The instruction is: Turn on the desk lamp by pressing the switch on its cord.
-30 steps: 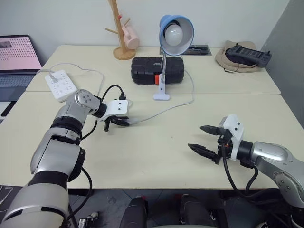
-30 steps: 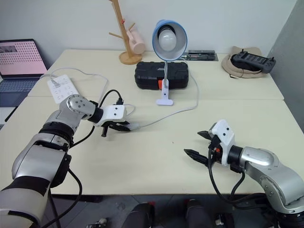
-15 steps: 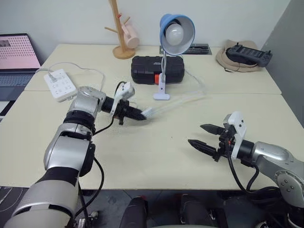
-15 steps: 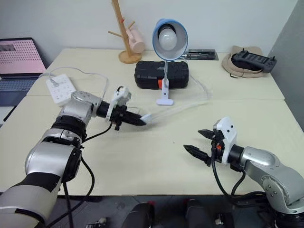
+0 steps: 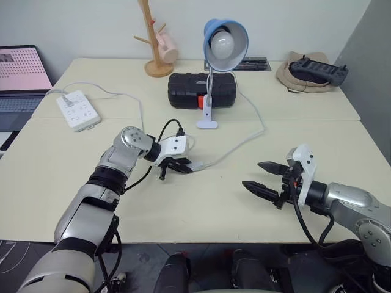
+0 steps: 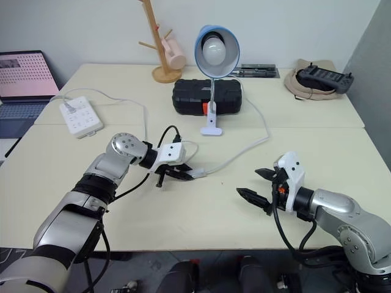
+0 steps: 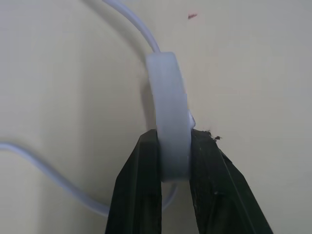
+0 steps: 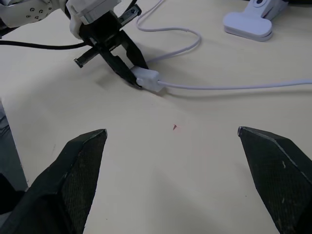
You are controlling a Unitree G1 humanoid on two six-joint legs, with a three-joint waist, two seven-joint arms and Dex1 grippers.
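On the near half of the table, a little left of centre, the switch is held on its narrow edge with the left gripper clamped on its near-left end; the left wrist view shows both black fingers pinching the sides of the white body. The cord runs from the switch's right end in a loose curve far and right, then back to the lamp, which stands clipped upright at the far centre, bulb dark.

The switch looks light, hard and smooth, so it will likely skate or twist under a sideways push; the cord is limp and will not steady it. A side pinch at one end, as here, seems the right hold, leaving the rocker face bare for a press, though I cannot tell from these views which face carries the rocker.

The left arm reaches in low from the left, elbow bent, wrist angled down and to the right toward the table. The right gripper hovers well apart at the near right, fingers spread wide and empty, pointing left toward the switch.
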